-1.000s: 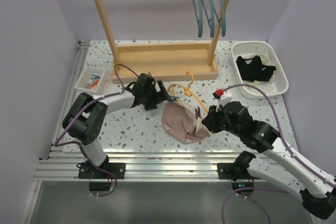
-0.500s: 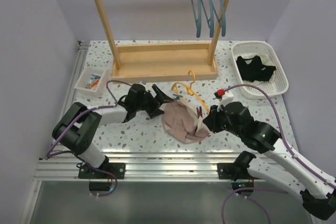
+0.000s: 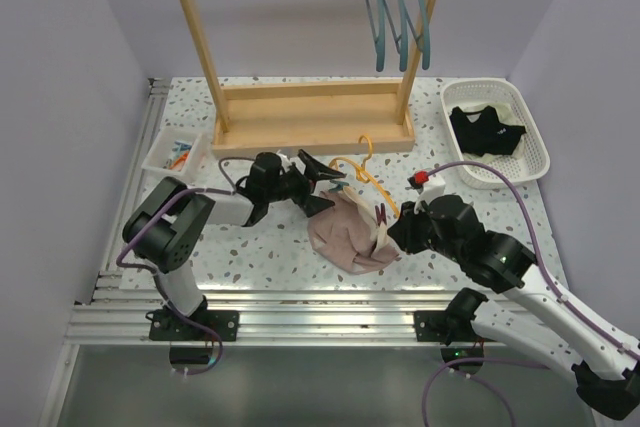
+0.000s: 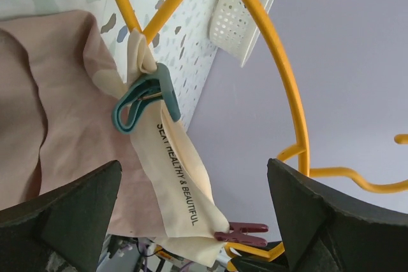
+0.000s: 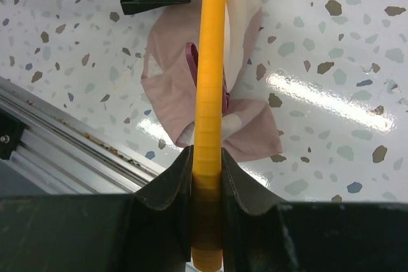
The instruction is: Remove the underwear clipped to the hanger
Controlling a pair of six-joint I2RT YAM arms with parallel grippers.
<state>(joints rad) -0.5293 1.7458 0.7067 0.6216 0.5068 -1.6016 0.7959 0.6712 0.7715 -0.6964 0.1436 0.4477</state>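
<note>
Left jaws gape beside pink underwear [image 3: 345,232]; right jaws clamp its hanger [image 5: 209,93].

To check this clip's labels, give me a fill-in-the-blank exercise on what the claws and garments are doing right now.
The right claw is shut on the ___ wire hanger. The left claw stands ___, facing the teal plastic clip on the dusty-pink cloth underwear. The ___ cloth garment lies in the white slotted plastic basket.
Missing: yellow; open; black.

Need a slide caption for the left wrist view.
Open left tool facing the teal clip pinning pink underwear to the yellow hanger, maroon clip beyond.
</note>
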